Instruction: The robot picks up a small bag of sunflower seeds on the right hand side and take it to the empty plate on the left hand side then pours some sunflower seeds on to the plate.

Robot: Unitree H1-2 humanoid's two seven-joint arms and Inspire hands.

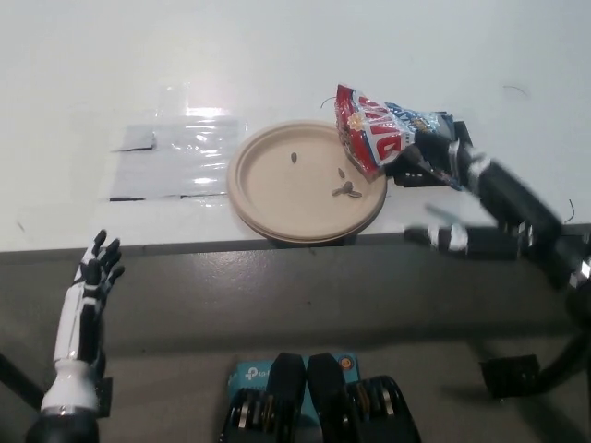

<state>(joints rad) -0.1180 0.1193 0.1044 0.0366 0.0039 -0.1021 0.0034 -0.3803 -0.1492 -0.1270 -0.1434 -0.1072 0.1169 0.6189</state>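
You see the seed bag (386,134) lying at the plate (277,198) rim, seeds (346,190) spilled. Your right robot hand (480,208) spreads wide, empty, just beside it; the left robot hand (88,300) moves open in front of the counter (277,55).

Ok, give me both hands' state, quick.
Left hand: open, holding nothing, in front of the table edge.
Right hand: open, fingers spread, holding nothing.

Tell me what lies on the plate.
A few sunflower seeds lie on the plate, one apart near its far side. The bag overlaps its right rim, hiding whatever lies beneath.
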